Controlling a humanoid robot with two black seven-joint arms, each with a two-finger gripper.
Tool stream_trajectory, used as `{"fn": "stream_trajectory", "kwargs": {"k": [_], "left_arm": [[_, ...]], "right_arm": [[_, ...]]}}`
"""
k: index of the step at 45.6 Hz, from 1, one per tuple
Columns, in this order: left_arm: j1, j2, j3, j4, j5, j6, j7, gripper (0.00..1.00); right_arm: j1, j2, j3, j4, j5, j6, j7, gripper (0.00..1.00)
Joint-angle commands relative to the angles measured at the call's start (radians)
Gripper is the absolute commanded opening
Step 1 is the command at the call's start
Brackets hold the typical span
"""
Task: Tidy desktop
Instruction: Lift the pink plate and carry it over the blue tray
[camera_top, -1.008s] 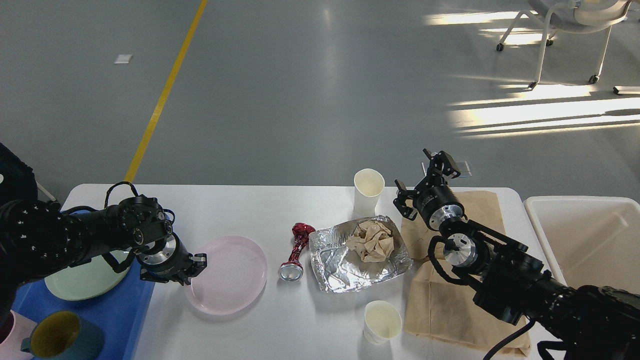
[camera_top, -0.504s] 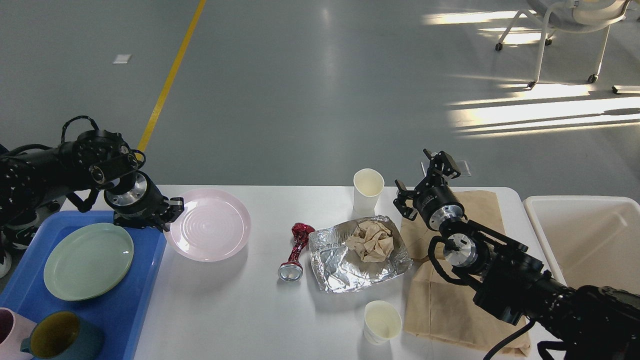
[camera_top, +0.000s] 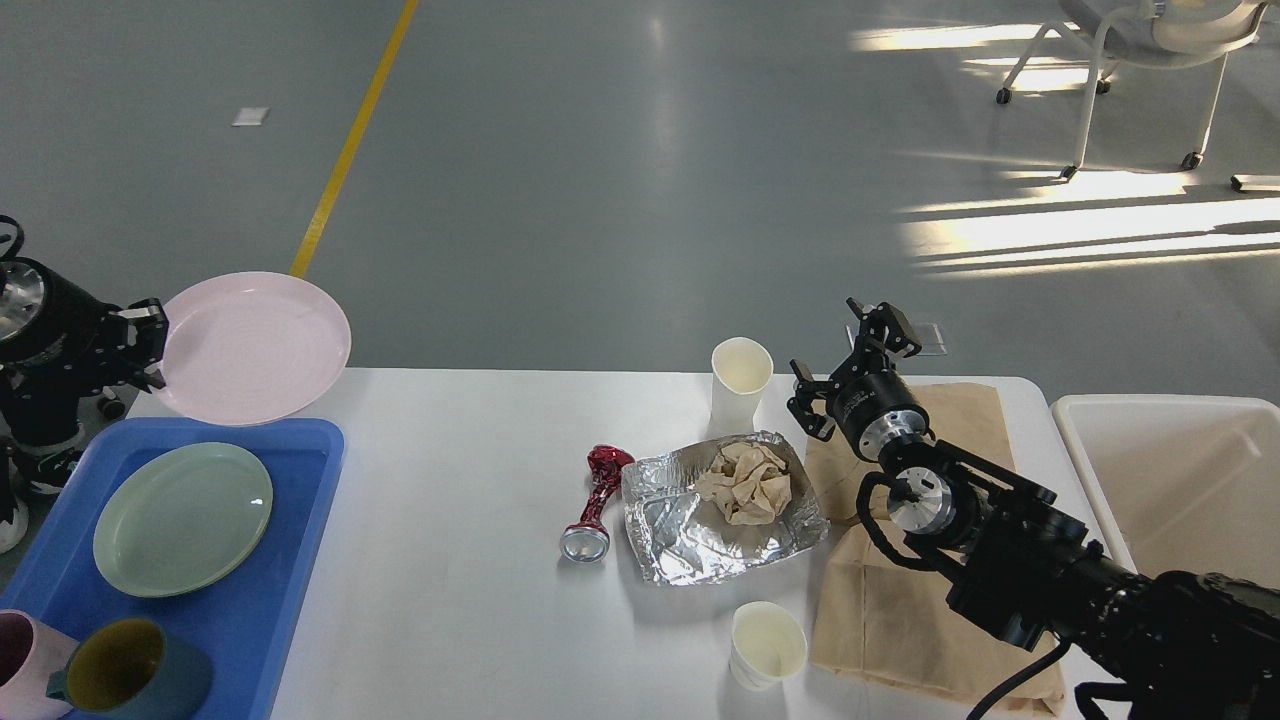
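The white desktop (camera_top: 460, 600) fills the lower view. My left gripper (camera_top: 150, 345) is shut on the left rim of a pink plate (camera_top: 255, 345) and holds it in the air above the far end of the blue tray (camera_top: 250, 620). A green plate (camera_top: 182, 518) lies in that tray. My right gripper (camera_top: 850, 365) is open and empty, raised above the brown paper bag (camera_top: 920, 600), right of a paper cup (camera_top: 740, 382). On the desktop lie a crushed red can (camera_top: 592, 505), a foil sheet (camera_top: 690, 530) with crumpled brown paper (camera_top: 748, 480), and a second paper cup (camera_top: 765, 645).
A teal mug (camera_top: 125, 670) and a pink mug (camera_top: 20, 665) stand at the tray's near end. A white bin (camera_top: 1180, 480) stands at the right of the table. A chair (camera_top: 1130, 60) stands far back on the grey floor.
My left gripper has lifted the pink plate off the desktop and carried it up and to the left, over the blue tray. The right arm has not moved.
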Motion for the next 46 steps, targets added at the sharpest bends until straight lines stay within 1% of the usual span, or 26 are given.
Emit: {"fn": "stream_trajectory", "kwargs": {"k": [1,10,16,37,46], "left_arm": [[0.05,0.034,-0.002,0.001,0.001,0.065,0.0,0.0],[0.154,0.047,-0.017,0.001,0.0,0.176,0.0,0.0],[0.211,0.044,-0.028,0.001,0.0,0.22,0.0,0.0],[0.302,0.039,-0.03,0.001,0.0,0.273,0.0,0.0],[0.368,0.039,-0.03,0.001,-0.005,0.302,-0.001,0.0]], "right_arm": [[0.0,0.0,0.0,0.001,0.0,0.0,0.0,1.0],[0.002,0.0,0.0,0.001,0.0,0.0,0.0,1.0],[0.0,0.0,0.0,0.0,0.0,0.0,0.0,1.0],[0.0,0.0,0.0,0.001,0.0,0.0,0.0,1.0],[0.0,0.0,0.0,0.0,0.0,0.0,0.0,1.0]]}}
